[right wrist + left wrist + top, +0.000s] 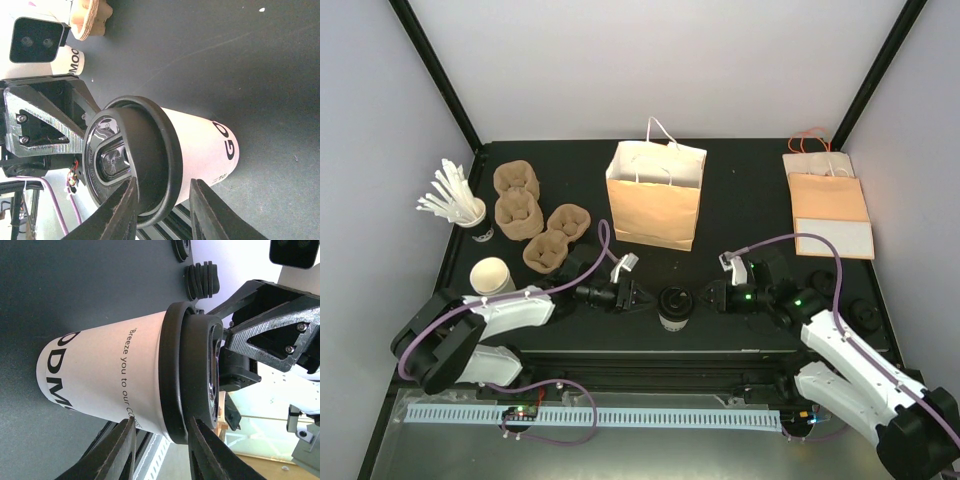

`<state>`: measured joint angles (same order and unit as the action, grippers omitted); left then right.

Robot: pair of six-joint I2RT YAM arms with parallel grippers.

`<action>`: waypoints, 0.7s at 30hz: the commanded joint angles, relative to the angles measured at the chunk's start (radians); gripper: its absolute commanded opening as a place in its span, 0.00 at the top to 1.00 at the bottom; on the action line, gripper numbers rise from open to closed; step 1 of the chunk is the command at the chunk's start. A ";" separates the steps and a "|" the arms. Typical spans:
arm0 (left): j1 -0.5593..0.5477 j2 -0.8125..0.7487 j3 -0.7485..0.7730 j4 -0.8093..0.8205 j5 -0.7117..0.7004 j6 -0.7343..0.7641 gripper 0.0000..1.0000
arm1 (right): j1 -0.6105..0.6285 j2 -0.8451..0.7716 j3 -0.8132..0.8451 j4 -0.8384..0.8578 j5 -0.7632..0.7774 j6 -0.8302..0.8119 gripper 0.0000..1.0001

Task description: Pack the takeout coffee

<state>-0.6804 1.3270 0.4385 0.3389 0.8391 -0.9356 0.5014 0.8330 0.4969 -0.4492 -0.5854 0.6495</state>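
Note:
The takeout coffee [674, 306], a small white paper cup with a black lid, stands upright near the table's front edge, in front of the brown paper bag [655, 195]. My left gripper [645, 298] meets it from the left and my right gripper [706, 297] from the right. In the left wrist view the left gripper [161, 421] straddles the lid rim [172, 375], one fingertip by the cup wall, the other at the lid top. The right gripper [165, 182] straddles the rim [170, 150] the same way, with a gap to the cup wall. Both stand open.
Pulp cup carriers [535, 220], a dark cup of white stirrers [470, 212] and a stack of white cups [492, 277] fill the left side. Flat paper bags [828, 205] lie at the back right. Loose black lids [863, 312] sit by the right arm.

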 commanded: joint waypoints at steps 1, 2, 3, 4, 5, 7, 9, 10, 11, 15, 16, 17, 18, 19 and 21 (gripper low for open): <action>-0.007 0.021 0.045 0.007 0.014 0.024 0.68 | -0.008 0.009 -0.016 0.023 -0.001 -0.002 0.69; -0.007 0.027 0.048 0.007 0.015 0.023 0.69 | -0.008 0.012 -0.020 0.027 -0.004 -0.001 0.69; -0.010 0.032 0.051 0.007 0.017 0.024 0.69 | -0.008 0.015 -0.022 0.033 -0.009 -0.001 0.69; -0.011 0.036 0.053 0.007 0.018 0.024 0.69 | -0.008 0.019 -0.025 0.038 -0.013 -0.002 0.69; -0.013 0.040 0.056 0.007 0.018 0.024 0.70 | -0.008 0.022 -0.027 0.043 -0.020 -0.003 0.69; -0.015 0.045 0.060 0.005 0.017 0.024 0.71 | -0.009 0.037 -0.030 0.047 -0.029 -0.008 0.69; -0.015 0.046 0.061 -0.008 0.011 0.028 0.75 | -0.008 0.050 -0.034 0.053 -0.042 -0.012 0.69; -0.016 0.043 0.063 -0.019 0.006 0.032 0.77 | -0.008 0.055 -0.035 0.056 -0.049 -0.015 0.70; -0.015 0.041 0.063 -0.028 0.001 0.035 0.79 | -0.009 0.060 -0.036 0.059 -0.054 -0.017 0.70; -0.016 0.037 0.064 -0.069 -0.019 0.054 0.83 | -0.007 0.067 -0.040 0.065 -0.056 -0.020 0.70; -0.015 0.038 0.065 -0.075 -0.020 0.057 0.83 | -0.008 0.069 -0.040 0.068 -0.060 -0.021 0.70; -0.016 0.038 0.065 -0.079 -0.022 0.058 0.84 | -0.008 0.072 -0.041 0.071 -0.062 -0.022 0.70; -0.016 0.039 0.065 -0.085 -0.026 0.060 0.84 | -0.009 0.074 -0.041 0.072 -0.065 -0.024 0.70; -0.015 0.040 0.066 -0.093 -0.029 0.064 0.84 | -0.008 0.076 -0.042 0.075 -0.070 -0.025 0.70; -0.017 0.042 0.070 -0.110 -0.037 0.073 0.85 | -0.008 0.080 -0.044 0.077 -0.072 -0.027 0.70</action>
<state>-0.6895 1.3613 0.4805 0.3058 0.8455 -0.9085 0.4953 0.9024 0.4675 -0.4042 -0.6235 0.6392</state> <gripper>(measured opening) 0.159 0.297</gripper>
